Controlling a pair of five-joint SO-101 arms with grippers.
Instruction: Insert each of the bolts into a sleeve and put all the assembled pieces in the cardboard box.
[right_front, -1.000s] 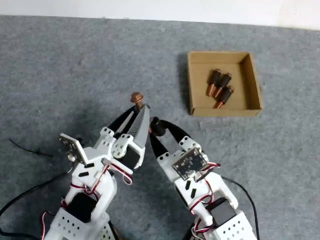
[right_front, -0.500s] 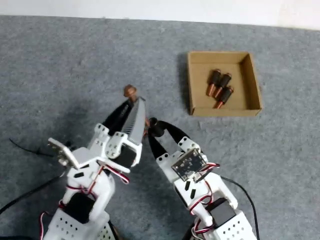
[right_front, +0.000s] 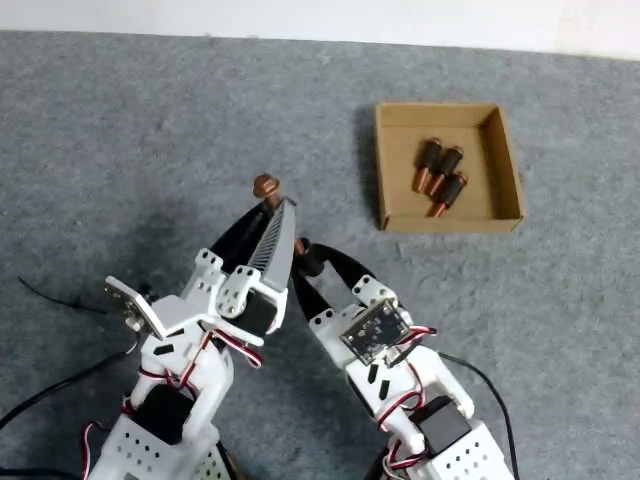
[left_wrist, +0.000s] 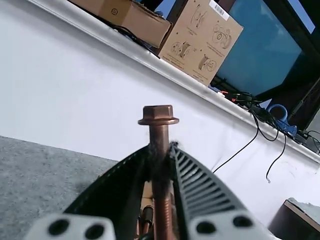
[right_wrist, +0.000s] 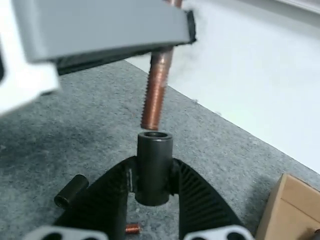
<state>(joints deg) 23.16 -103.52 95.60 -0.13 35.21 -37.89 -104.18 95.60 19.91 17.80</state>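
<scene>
My left gripper (right_front: 276, 206) is shut on a copper bolt (left_wrist: 159, 155), head up (right_front: 266, 187), held in the air near the middle of the table. My right gripper (right_front: 310, 262) is shut on a black sleeve (right_wrist: 154, 165), standing upright with its hole facing up. The bolt's threaded tip (right_wrist: 151, 120) hangs just above the sleeve's mouth, slightly tilted. The cardboard box (right_front: 388, 165) at the back right holds three assembled pieces (right_front: 440, 176).
Another black sleeve (right_wrist: 71, 190) and a loose copper bolt (right_wrist: 132, 229) lie on the grey carpet beneath the grippers. A black cable (right_front: 55, 298) trails at the left. A white wall edge (right_front: 320, 20) runs along the back.
My left gripper rose a little with the bolt and shifted slightly sideways. The right gripper shifted slightly toward it.
</scene>
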